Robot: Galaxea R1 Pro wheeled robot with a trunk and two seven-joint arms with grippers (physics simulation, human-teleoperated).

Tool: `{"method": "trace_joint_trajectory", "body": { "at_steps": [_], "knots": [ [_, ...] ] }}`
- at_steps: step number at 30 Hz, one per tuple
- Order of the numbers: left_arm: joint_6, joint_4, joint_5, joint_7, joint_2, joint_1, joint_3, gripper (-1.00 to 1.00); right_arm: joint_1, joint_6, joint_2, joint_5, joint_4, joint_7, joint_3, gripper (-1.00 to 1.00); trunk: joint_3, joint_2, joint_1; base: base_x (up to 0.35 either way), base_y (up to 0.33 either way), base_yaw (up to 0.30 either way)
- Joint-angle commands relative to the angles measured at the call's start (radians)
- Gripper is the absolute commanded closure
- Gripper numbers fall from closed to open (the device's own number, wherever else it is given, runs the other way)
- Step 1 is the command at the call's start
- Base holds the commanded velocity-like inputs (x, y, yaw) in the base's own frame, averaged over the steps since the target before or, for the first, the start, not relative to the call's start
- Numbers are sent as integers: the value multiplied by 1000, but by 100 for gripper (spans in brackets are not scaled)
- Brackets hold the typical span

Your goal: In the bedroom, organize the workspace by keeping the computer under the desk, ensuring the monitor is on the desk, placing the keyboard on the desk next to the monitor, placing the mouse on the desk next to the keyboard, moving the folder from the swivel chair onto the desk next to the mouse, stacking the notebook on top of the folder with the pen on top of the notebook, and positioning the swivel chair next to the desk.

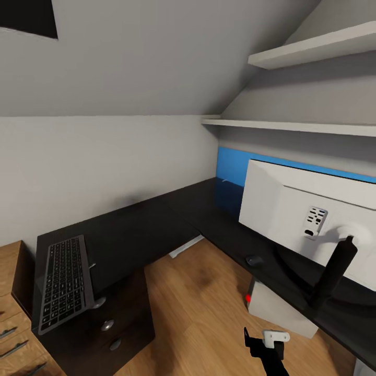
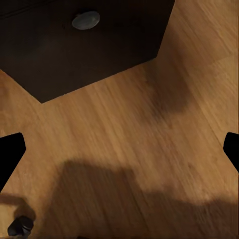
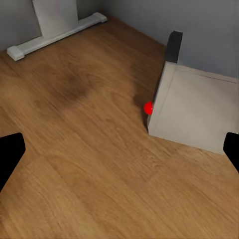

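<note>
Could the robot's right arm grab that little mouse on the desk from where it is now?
Probably, but not without moving. The mouse lies in the open on the desk beside the monitor, with nothing on it. The right claw hangs low over the floor, open and empty, so it must rise and go forward.

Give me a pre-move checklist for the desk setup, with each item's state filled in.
1. Monitor on desk: ok.
2. Computer under desk, on the floor: ok.
3. Keyboard next to monitor: not ok, it lies at the desk's far left end.
4. Mouse next to keyboard: not ok, it sits by the monitor's stand.
5. Left gripper and right gripper empty: ok, both open over bare floor.
6. Folder, notebook, pen, chair positions: cannot tell.
</note>
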Motion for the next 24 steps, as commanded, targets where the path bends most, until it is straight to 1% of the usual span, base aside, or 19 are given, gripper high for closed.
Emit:
{"method": "trace_joint_trajectory", "body": {
  "at_steps": [1, 5, 10, 12, 13, 16, 18, 22, 23, 24],
  "knots": [
    [-11, 9, 11, -1, 1, -1, -8, -100, -1, -3, 0, 3, 1, 0, -6, -100, 2, 7, -4, 0, 0, 0],
    [-28, 36, 23, -36, 1, -1, -8, -100, -1, -3, -1, 2, 1, 0, -6, -100, 15, 35, -19, 0, 0, 0],
    [-36, 49, 42, -77, 6, -1, -7, -100, -1, -3, 0, 2, 1, 0, -6, -100, 30, 70, -39, 0, 0, 0],
    [-38, 52, 48, -87, 12, -1, -6, -100, -1, -3, 0, 2, 1, 0, -6, -100, 37, 84, -46, 0, 0, 0],
    [-39, 53, 53, -94, 20, -1, -6, -100, -1, -3, 0, 2, 1, 0, -6, -100, 40, 91, -50, 0, 0, 0],
    [-41, 55, 56, -108, 33, -1, -6, -100, -1, -3, 0, 2, 1, 0, -6, -100, 49, 112, -62, 0, 0, 0],
    [-42, 55, 58, -137, 41, -1, -5, -100, -1, -3, -1, 2, 1, 0, -6, -100, 56, 126, -69, 0, 0, 0],
    [-42, 56, 60, -200, 48, -1, -4, -100, -1, -3, -1, 2, 1, 0, -6, -100, 56, 126, -69, 0, 0, 0],
    [-42, 56, 61, -228, 51, -1, -4, -100, -1, -3, -1, 2, 1, 0, -6, -100, 56, 126, -69, 0, 0, 0],
    [-42, 57, 61, -239, 53, -1, -4, -100, -1, -3, 0, 2, 1, 0, -6, -100, 56, 126, -69, 0, 0, 0]
  ]
}}
